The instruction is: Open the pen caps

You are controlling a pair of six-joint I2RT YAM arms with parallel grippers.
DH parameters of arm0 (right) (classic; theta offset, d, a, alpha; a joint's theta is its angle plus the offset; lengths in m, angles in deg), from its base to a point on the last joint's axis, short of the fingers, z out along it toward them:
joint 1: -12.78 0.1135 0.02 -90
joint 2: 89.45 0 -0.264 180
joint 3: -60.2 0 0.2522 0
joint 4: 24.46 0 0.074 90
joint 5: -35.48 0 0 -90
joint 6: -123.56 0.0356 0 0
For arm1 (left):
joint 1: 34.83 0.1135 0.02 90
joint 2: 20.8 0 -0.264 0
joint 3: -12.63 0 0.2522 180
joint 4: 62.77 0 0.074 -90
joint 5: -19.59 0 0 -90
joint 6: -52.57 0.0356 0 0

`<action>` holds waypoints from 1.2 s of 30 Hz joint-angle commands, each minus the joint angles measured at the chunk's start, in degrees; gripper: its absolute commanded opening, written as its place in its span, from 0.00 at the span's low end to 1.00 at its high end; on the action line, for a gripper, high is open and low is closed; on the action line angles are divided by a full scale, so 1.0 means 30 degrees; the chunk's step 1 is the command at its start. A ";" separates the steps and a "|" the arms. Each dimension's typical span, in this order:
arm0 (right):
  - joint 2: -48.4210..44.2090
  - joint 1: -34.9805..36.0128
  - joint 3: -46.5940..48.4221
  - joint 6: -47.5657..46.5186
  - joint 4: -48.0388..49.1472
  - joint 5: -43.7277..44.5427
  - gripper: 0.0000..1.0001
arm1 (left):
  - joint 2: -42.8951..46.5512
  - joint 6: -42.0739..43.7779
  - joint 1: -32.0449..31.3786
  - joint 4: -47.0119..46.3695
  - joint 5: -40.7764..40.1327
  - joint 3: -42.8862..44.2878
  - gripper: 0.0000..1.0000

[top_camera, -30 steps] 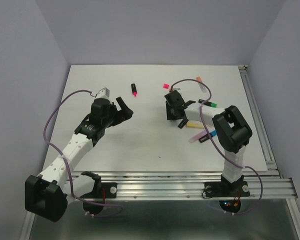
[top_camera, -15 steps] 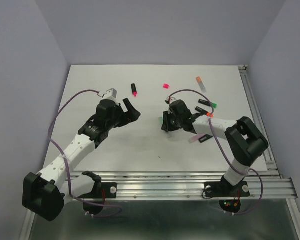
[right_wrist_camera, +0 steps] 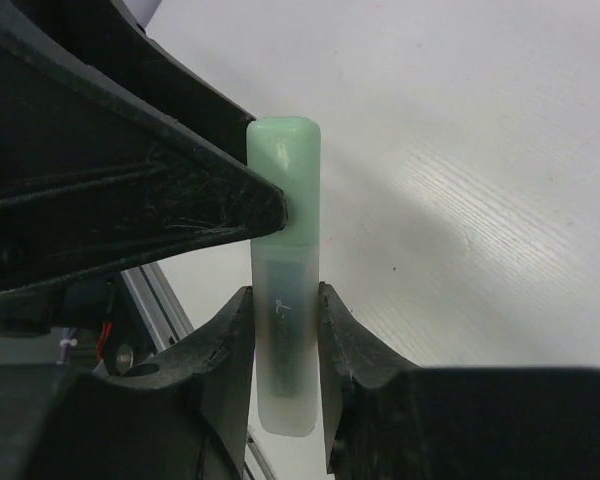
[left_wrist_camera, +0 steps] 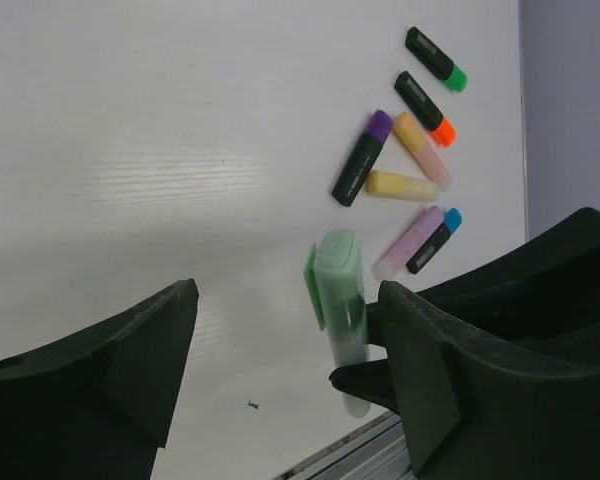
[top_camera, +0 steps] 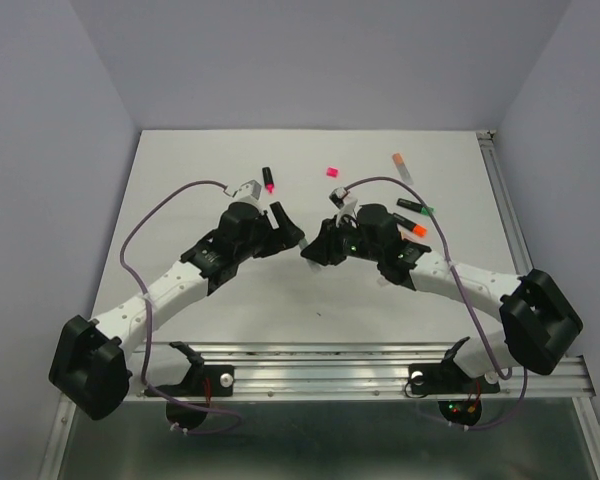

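Observation:
My right gripper (right_wrist_camera: 284,298) is shut on the barrel of a pastel green pen (right_wrist_camera: 284,262), held above the table with its green cap (right_wrist_camera: 284,180) pointing away. My left gripper (left_wrist_camera: 288,300) is open around that cap (left_wrist_camera: 337,262), and one of its fingers (right_wrist_camera: 130,200) touches the cap's side. In the top view the two grippers, left (top_camera: 292,232) and right (top_camera: 315,250), meet at mid-table. Several capped pens (left_wrist_camera: 362,157) lie in a loose group. A black pen with a pink tip (top_camera: 268,179) and a loose pink cap (top_camera: 331,172) lie farther back.
The white table (top_camera: 280,300) has an aluminium rail along its front edge (top_camera: 380,350) and another along its right side (top_camera: 510,230). An orange-capped pastel pen (top_camera: 402,165) lies at the back right. Grey walls enclose the table on three sides.
My right gripper shut on the green pen at the pile and carried it left to mid-table. My left arm swung right, bringing its open fingers around the cap.

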 commanded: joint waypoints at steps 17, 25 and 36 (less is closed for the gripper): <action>-0.0682 0.0415 0.0005 0.1575 0.1699 -0.1964 0.01 | -0.0501 -0.1507 -0.1135 -0.3144 -0.1435 0.0280 0.21; 0.0138 0.0591 0.0766 0.1428 0.0996 -0.1670 0.22 | -0.0326 -0.2561 -0.1398 -0.3173 -0.1758 -0.0100 0.00; 0.1661 0.0972 0.1763 0.0901 0.0379 -0.1963 0.38 | -0.0062 -0.3119 -0.1575 -0.3144 -0.3309 0.0689 0.00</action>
